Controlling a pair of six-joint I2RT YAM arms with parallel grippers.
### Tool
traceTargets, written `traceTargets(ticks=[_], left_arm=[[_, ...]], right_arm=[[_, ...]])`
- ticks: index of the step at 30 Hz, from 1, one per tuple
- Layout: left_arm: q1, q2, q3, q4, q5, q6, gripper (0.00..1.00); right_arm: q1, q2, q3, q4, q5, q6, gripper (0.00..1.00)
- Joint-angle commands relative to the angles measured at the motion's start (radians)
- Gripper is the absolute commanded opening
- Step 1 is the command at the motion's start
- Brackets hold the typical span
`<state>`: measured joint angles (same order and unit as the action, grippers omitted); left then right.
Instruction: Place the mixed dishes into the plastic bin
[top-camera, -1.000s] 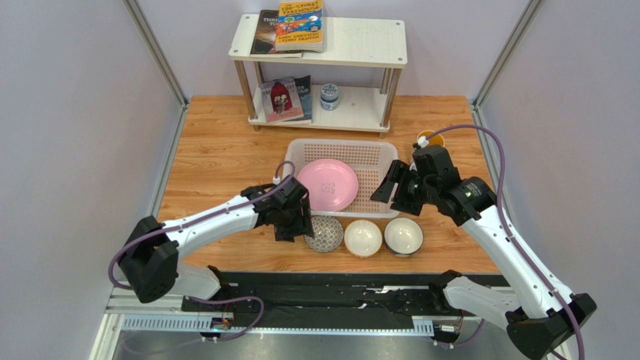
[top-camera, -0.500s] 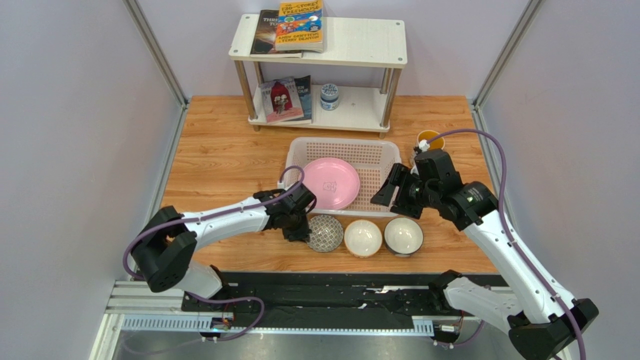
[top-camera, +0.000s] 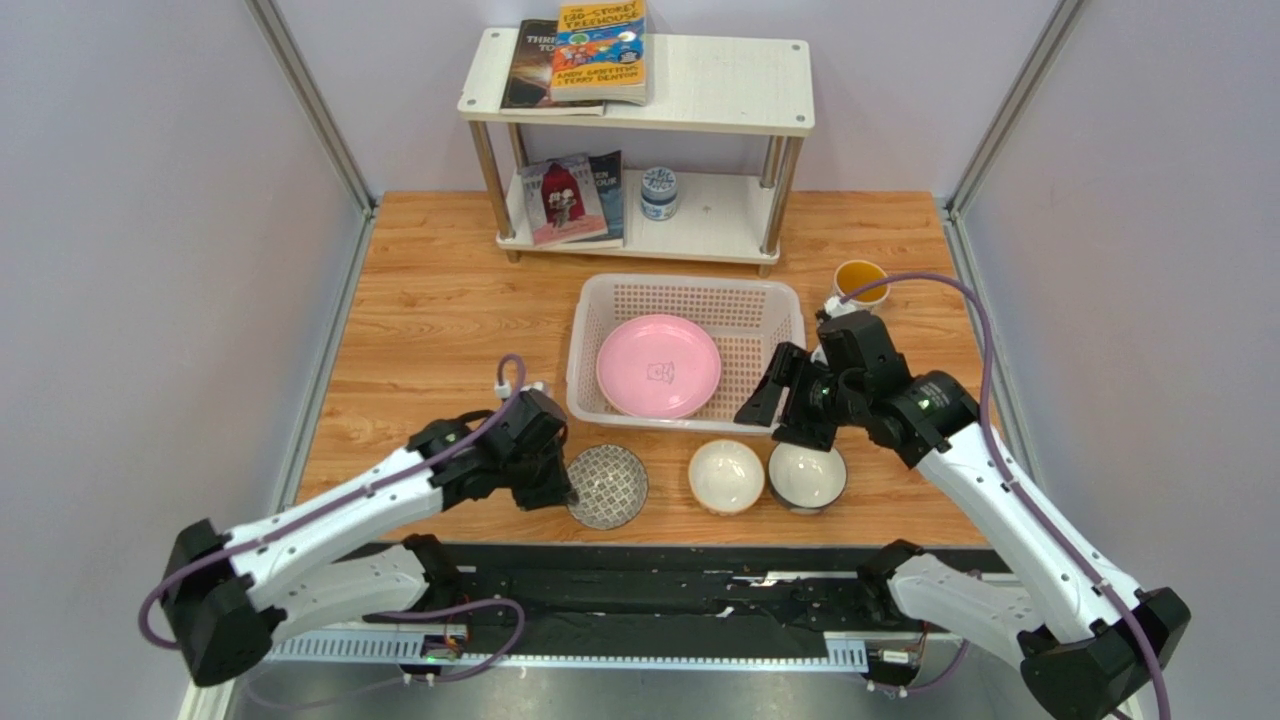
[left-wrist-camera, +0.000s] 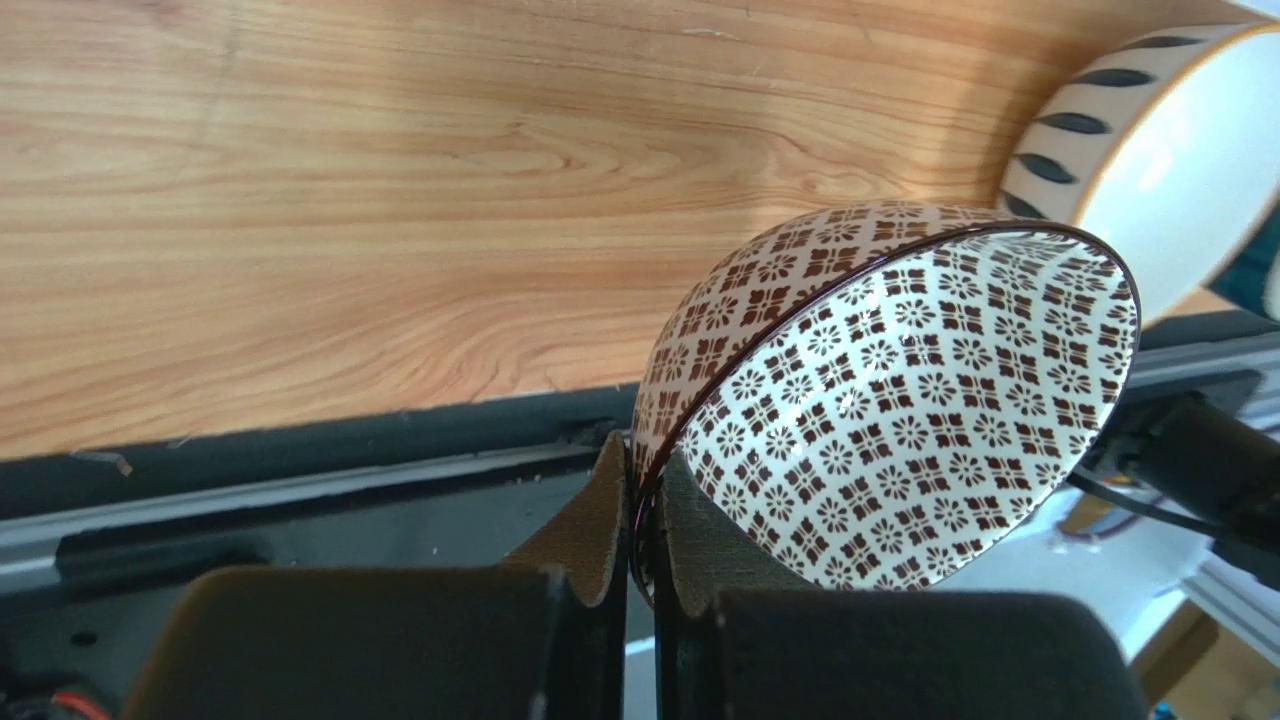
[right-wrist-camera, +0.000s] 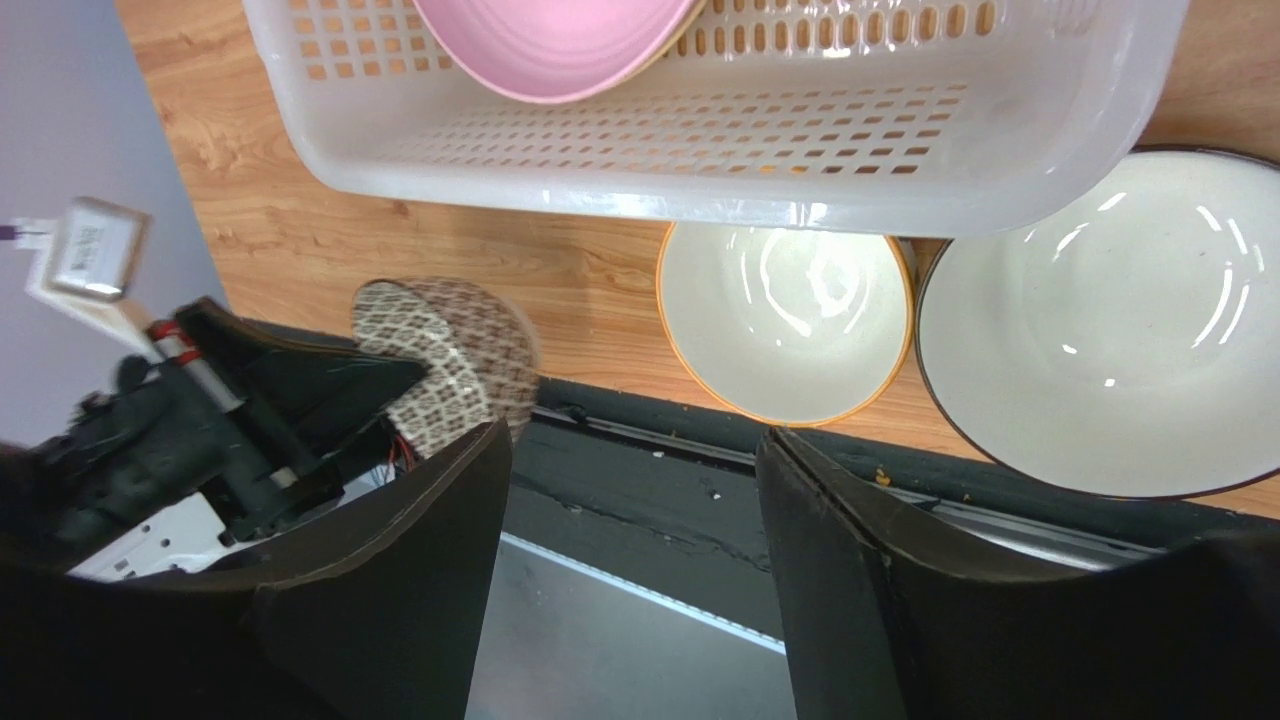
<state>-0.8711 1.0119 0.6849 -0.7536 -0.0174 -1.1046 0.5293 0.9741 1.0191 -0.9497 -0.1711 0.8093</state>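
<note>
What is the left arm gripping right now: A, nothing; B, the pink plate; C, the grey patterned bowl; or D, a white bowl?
C: the left gripper has its jaws shut on the rim of the grey patterned bowl.

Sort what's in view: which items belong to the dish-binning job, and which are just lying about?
Job: bin, pink plate, patterned bowl, orange-rimmed bowl, dark-rimmed bowl, mug.
Lying about: shelf, books, jar.
</note>
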Motion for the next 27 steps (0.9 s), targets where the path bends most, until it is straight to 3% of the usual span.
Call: traceTargets(ticks=[1, 5, 12, 18, 27], left_arm=[[-0.003, -0.180, 0.022, -0.113, -0.042, -0.054, 0.00], [-0.003, -0.197, 0.093, -0.216, -0.065, -0.041, 0.00], [-0.003, -0.138, 0.156, -0.234, -0.084, -0.011, 0.00], [-0.003, -0.127, 0.159, -0.219, -0.087, -0.014, 0.00], [-0.003, -0.148, 0.180, -0.234, -0.098, -0.009, 0.00]], right_arm=[[0.120, 0.003, -0.028, 0.074, 0.002, 0.043, 0.65], [0.276, 0.066, 0.015, 0.097, 0.076, 0.102, 0.66], [0.458, 0.261, 0.117, 0.187, 0.113, 0.143, 0.67], [0.486, 0.347, 0.096, 0.325, 0.082, 0.197, 0.67], [0.544, 0.484, 0.154, 0.347, 0.067, 0.195, 0.66]])
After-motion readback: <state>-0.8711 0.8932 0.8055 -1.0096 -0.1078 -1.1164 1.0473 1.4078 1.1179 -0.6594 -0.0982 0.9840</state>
